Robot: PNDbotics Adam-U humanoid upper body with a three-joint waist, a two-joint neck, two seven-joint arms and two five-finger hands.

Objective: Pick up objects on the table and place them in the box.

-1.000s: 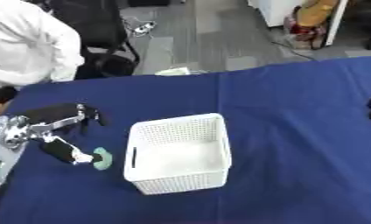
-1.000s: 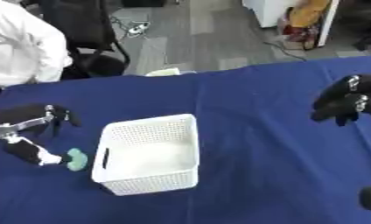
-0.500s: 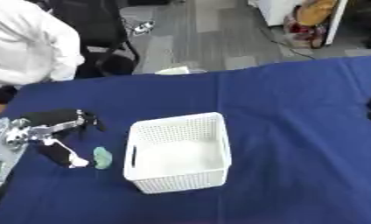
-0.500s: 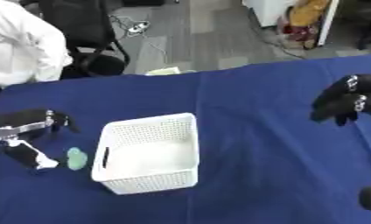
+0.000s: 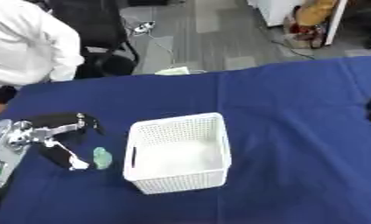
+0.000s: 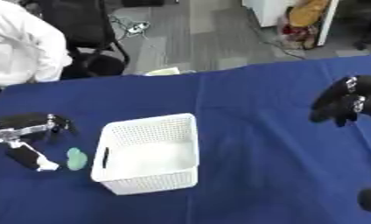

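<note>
White box (image 5: 179, 151) sits on the blue table (image 5: 295, 113), open top up, nothing visible inside. A small pale green object (image 5: 101, 158) lies on the cloth just left of the box, near its handle slot and not touching it; its shape is too blurry to name. Left hand (image 5: 60, 140) is left of the box, beside the green object, with the thumb and fingers spread wide apart: one black finger with a white tip (image 5: 64, 157) points down toward the object and ends just beside it, and another dark part reaches toward the box higher up. Nothing sits between them; can't tell if the tip touches the object. Right hand (image 6: 340, 105) is well right of the box, above the cloth, fingers curled, holding nothing. A bit of pale paper (image 5: 172, 71) lies at the table's far edge, beyond the box.
</note>
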